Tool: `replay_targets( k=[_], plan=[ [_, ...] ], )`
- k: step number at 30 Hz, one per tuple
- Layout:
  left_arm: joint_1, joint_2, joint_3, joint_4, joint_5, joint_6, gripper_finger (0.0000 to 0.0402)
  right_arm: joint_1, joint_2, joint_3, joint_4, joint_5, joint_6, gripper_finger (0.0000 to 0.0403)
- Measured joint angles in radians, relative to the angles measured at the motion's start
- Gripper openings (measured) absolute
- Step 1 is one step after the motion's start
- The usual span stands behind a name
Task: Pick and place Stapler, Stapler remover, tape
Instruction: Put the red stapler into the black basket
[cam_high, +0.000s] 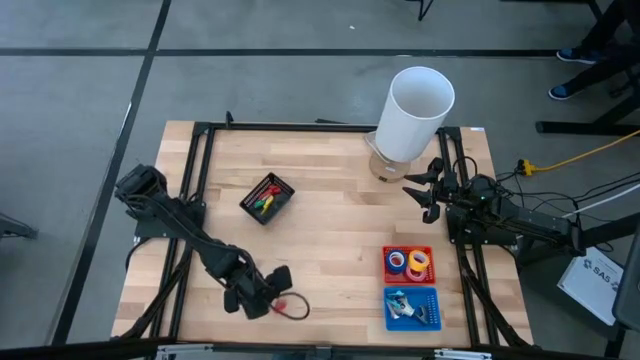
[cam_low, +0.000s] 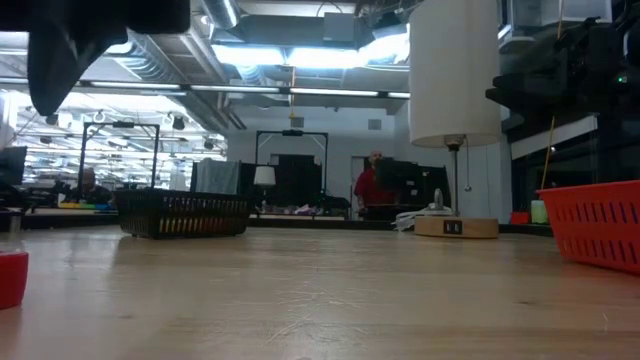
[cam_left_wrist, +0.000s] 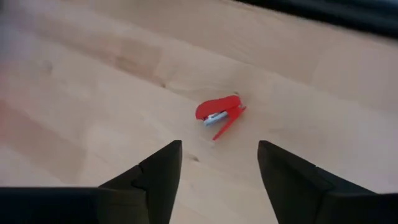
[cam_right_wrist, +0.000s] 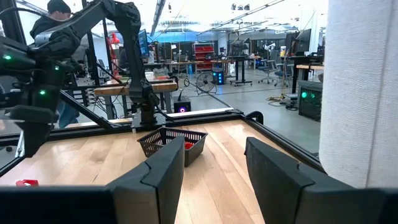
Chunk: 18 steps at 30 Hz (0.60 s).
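Left claw (cam_left_wrist: 217, 174) open, empty — above red stapler (cam_left_wrist: 220, 114).

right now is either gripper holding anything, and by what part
Nothing is held. The left gripper is open above the table, the red stapler lying apart beyond its fingertips. The right gripper is open and empty by the white cylinder.

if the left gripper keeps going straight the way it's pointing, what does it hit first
Probably the red stapler: it lies on the table just ahead of the open left gripper, roughly centred between the fingers. How far ahead is unclear.
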Motion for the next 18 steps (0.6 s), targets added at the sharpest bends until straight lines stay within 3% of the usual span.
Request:
replay_targets(
  k=[10,18],
  plan=[
    [-0.020,0.101,0.000,0.079,-0.044,0.411,0.0219,0.000,0.000,0.000,0.000,0.000,0.000,0.0171],
    [0.002,0.120,0.000,0.097,-0.020,0.472,0.0220,0.000,0.000,0.000,0.000,0.000,0.000,0.0171]
  ],
)
